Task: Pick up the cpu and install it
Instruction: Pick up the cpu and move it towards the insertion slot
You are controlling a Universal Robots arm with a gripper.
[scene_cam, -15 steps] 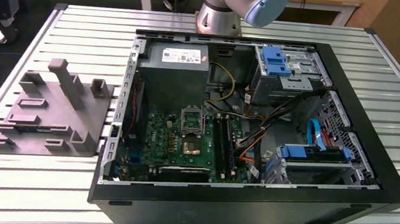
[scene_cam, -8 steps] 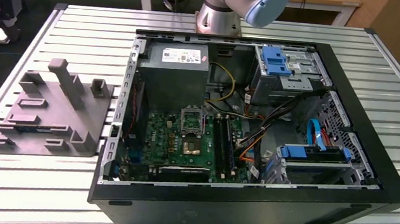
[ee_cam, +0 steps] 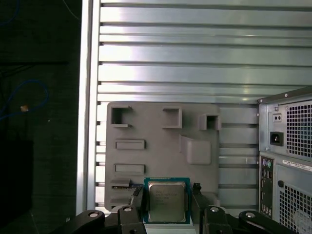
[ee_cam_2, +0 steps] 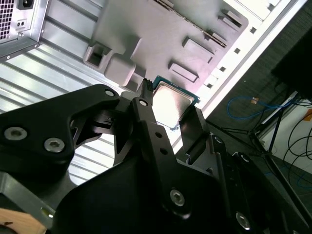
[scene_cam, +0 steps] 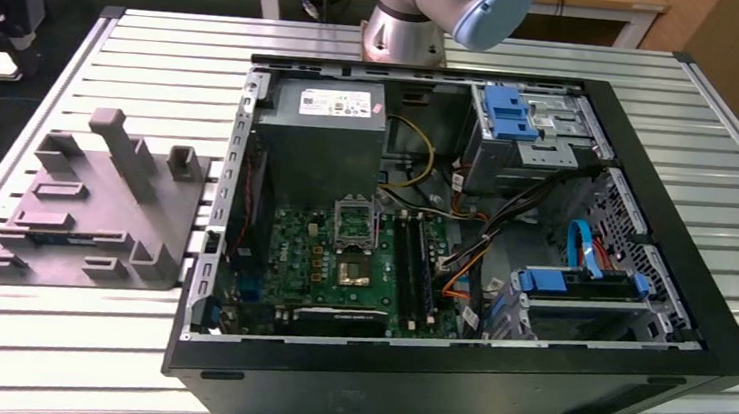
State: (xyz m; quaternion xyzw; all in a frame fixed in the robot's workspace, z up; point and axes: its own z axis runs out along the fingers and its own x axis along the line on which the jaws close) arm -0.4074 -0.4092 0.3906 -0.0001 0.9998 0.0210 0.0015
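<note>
The cpu (ee_cam: 167, 201), a small square chip with a silvery top and a green rim, sits between the black fingers (ee_cam: 138, 201) of my gripper (ee_cam: 167, 195), which is shut on its two opposite edges. In the second wrist view the cpu (ee_cam_2: 170, 102) shows tilted between the same fingers (ee_cam_2: 145, 100), with the gripper (ee_cam_2: 169, 111) well above the table. Far below it lies the grey moulded tray (ee_cam: 161, 146). In the exterior view the open computer case (scene_cam: 462, 376) shows its green motherboard (scene_cam: 337, 264), with the socket (scene_cam: 355, 221) uncovered.
The grey tray (scene_cam: 88, 213) with upright posts lies on the slatted metal table (scene_cam: 50, 340) at the exterior view's left, beside the case. The arm's base (scene_cam: 406, 15) stands behind the case. Inside the case are a power supply (scene_cam: 329, 133), cables and blue drive brackets (scene_cam: 577, 285).
</note>
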